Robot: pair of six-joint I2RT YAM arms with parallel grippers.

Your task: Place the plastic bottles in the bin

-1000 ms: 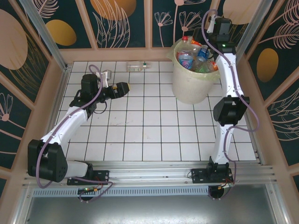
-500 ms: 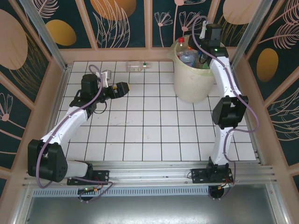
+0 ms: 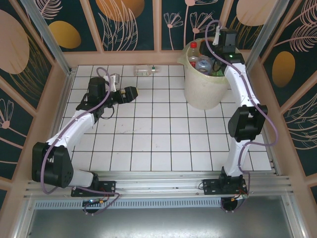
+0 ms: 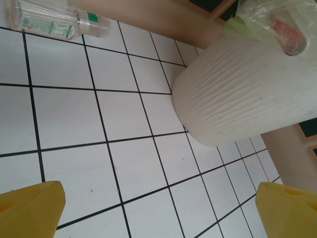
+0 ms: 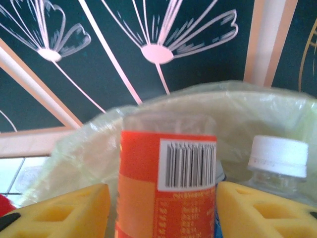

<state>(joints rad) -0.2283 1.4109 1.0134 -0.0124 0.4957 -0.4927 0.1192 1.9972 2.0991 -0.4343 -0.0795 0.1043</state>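
Note:
The cream-white bin [image 3: 200, 91] stands at the back right, lined with a pale bag [image 5: 277, 114] and holding several plastic bottles [image 3: 194, 48]. My right gripper [image 3: 220, 54] hangs over its far side. An orange-labelled bottle [image 5: 166, 168] stands between its yellow fingers [image 5: 64, 213]: it touches the right one and a thin gap shows at the left one. A white-capped bottle [image 5: 277, 158] lies beside it in the bag. One clear bottle [image 3: 146, 70] with a green cap lies on the tiles by the back wall. My left gripper [image 3: 132, 92] is open and empty, short of that bottle [image 4: 54, 22].
The white tiled floor [image 3: 158, 134] is fenced by wooden walls [image 3: 124, 57]. In the left wrist view the bin's ribbed wall [image 4: 237, 94] rises to the right of my left gripper [image 4: 163, 208]. Both arm bases sit on the rail at the near edge [image 3: 163, 186].
The right gripper came down from above the bin's far rim into its mouth with the orange-labelled bottle. The left arm shifted slightly; its gripper stayed open.

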